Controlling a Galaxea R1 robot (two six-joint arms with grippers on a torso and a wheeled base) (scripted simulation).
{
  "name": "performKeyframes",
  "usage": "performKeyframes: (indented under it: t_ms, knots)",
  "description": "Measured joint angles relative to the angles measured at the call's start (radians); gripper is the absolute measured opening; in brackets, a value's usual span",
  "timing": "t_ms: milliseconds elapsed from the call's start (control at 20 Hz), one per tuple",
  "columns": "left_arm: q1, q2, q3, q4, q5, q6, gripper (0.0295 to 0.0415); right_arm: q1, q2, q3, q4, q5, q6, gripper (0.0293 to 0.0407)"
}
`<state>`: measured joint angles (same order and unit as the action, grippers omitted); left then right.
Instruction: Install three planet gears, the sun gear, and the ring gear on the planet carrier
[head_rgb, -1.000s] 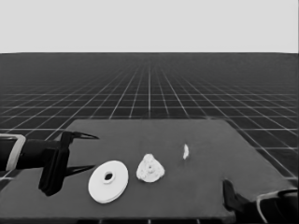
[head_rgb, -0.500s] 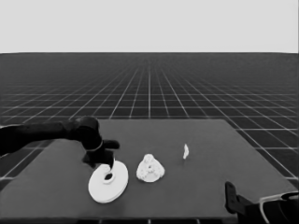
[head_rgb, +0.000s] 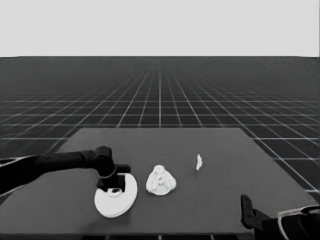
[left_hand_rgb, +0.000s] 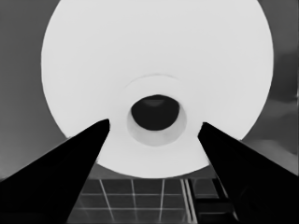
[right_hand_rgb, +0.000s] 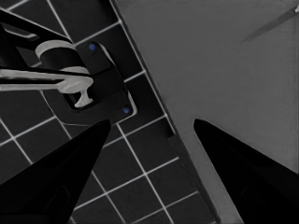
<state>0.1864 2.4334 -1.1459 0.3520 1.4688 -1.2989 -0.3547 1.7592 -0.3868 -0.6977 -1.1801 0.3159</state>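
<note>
The dark table carries three white things: the larger round part near its front left, a lump mid-table, a thin white piece beyond. The lump's gears cannot be counted. The left gripper hangs over the disc's hole with fingers spread, shown by its wrist view. The right gripper waits spread at the front right corner.

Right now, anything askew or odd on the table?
Yes: the gears sit heaped on the smaller round part, lumpy rather than flat. The thin white piece lies apart. The open left gripper hovers over the larger round part.
</note>
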Motion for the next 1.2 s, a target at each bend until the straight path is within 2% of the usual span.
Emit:
performKeyframes:
  t_ms: [100,150,600,650,750,900,1100,1200]
  knots:
    - [0.002,0.001,-0.002,0.002,-0.001,0.001,0.0385,0.0,0.0,0.0,0.0,0.0,0.0,0.0385]
    - [0.002,0.001,-0.002,0.002,-0.001,0.001,0.0349,0.0,0.0,0.0,0.0,0.0,0.0,0.0385]
    - [0.002,0.001,-0.002,0.002,-0.002,0.001,0.0348,0.0,0.0,0.0,0.0,0.0,0.0,0.0385]
    - [-0.077,-0.021,0.062,-0.079,0.037,-0.031,0.0348,0.0,0.0,0.0,0.0,0.0,0.0,0.0385]
    - [-0.181,-0.033,0.1,-0.171,0.063,-0.051,0.0348,0.0,0.0,0.0,0.0,0.0,0.0,0.0385]
    - [-0.223,-0.035,0.106,-0.213,0.071,-0.054,0.0348,0.0,0.0,0.0,0.0,0.0,0.0,0.0385]
    - [-0.232,-0.035,0.106,-0.222,0.072,-0.054,0.0348,0.0,0.0,0.0,0.0,0.0,0.0,0.0385]
    - [-0.221,0.36,-0.187,-0.208,0.091,-0.193,0.0348,0.0,0.0,0.0,0.0,0.0,0.0,0.0385]
